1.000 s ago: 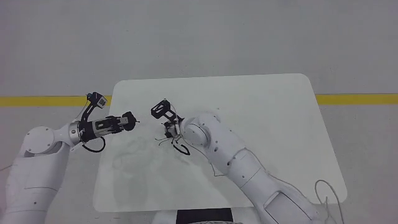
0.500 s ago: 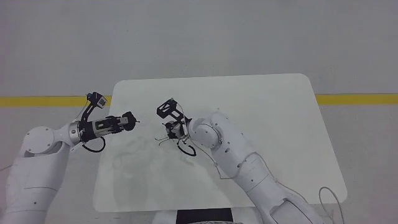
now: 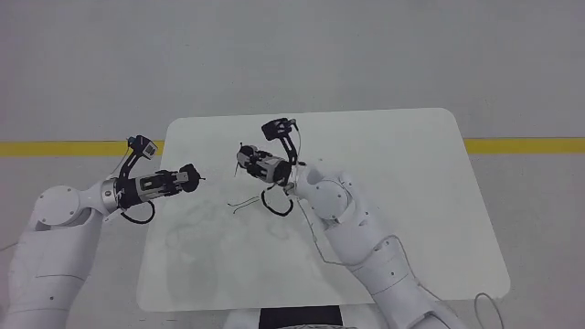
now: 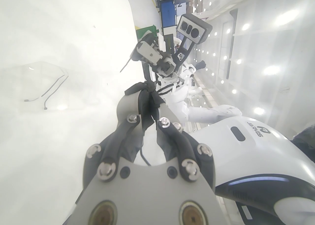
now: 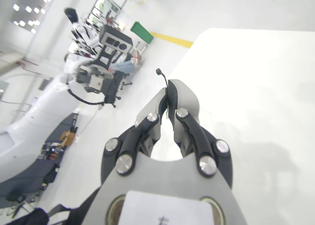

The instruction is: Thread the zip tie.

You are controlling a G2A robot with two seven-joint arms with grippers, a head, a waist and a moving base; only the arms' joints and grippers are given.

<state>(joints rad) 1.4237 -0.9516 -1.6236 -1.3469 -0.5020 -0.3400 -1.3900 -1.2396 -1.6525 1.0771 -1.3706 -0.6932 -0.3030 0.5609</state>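
White table (image 3: 393, 146) is lying under my right claw (image 5: 167, 93), which is pinching a black zip tie (image 5: 158, 71), head poking past its fingertips. My left claw (image 4: 147, 89) is hanging opposite, fingers pressed together. Two loose ties (image 3: 239, 206) are lying below, between both claws.

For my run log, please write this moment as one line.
right gripper: shut on zip tie, above table | left gripper: shut, apart | threading: not yet
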